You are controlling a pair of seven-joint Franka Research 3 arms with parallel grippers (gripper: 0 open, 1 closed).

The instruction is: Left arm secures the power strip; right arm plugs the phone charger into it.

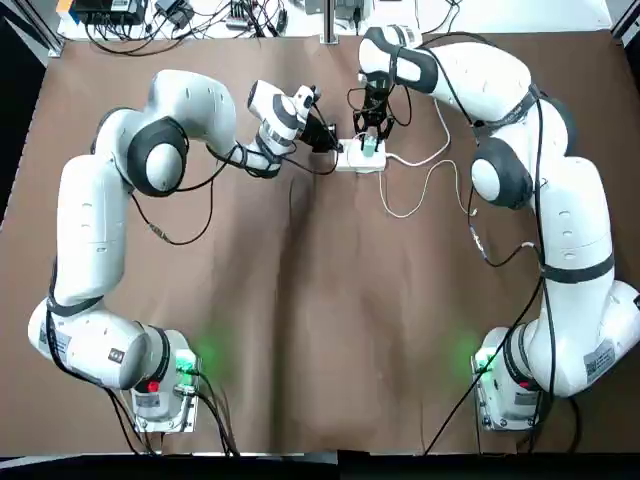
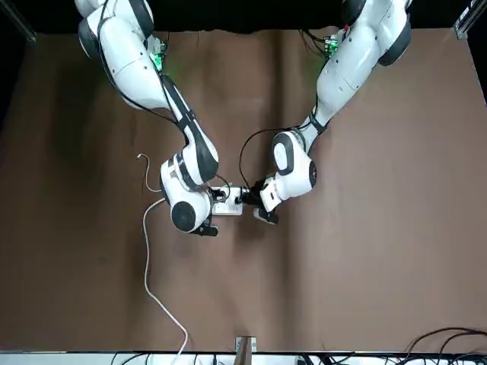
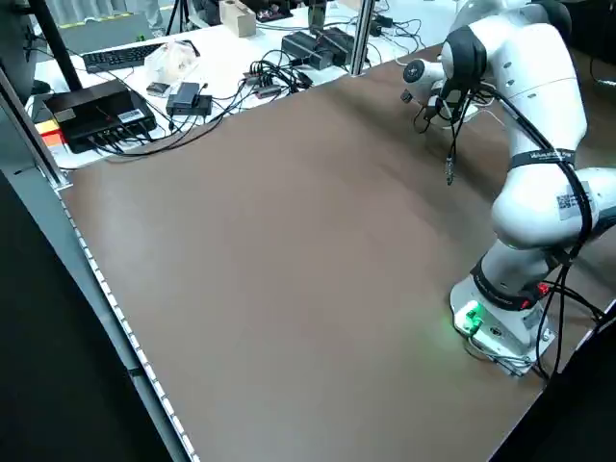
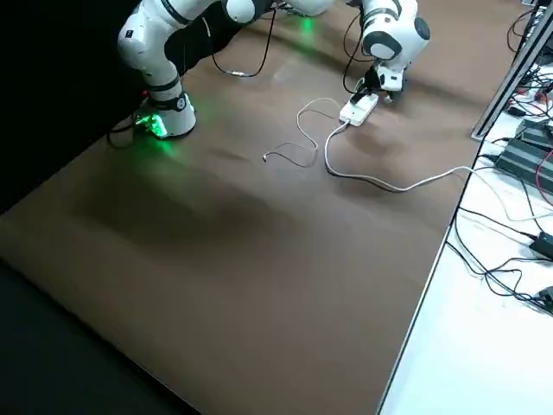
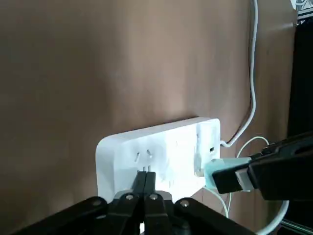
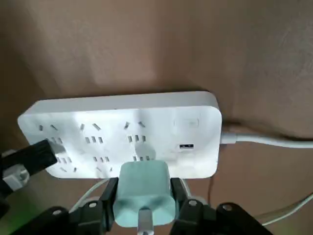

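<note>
Reading the clock from overhead, with 12 at the far edge, I have the white power strip [image 6: 171, 115] lying on the brown tabletop [image 1: 330, 320] near 12 o'clock. Its thick white cord [image 6: 274, 141] leaves the strip's 3 o'clock end, beside the USB port [image 6: 186, 146].

My left gripper [image 5: 145, 177] comes in at the strip's 9 o'clock end, fingers pressed together at the socket face; whether they bear on it I cannot tell. My right gripper [image 6: 145, 183] is over the strip toward its 3 o'clock half, fingers pinching the teal phone charger [image 6: 144, 196] from both sides. The charger sits right at the socket face, but I can't see whether its prongs are in. Its thin white cable [image 1: 402, 216] loops out toward 4 o'clock.

A label [image 1: 600, 358] on my right arm [image 1: 575, 230] near its base is too small to read. Over at 11 o'clock, black cables [image 1: 150, 38] tangle on a white bench [image 1: 520, 15].
</note>
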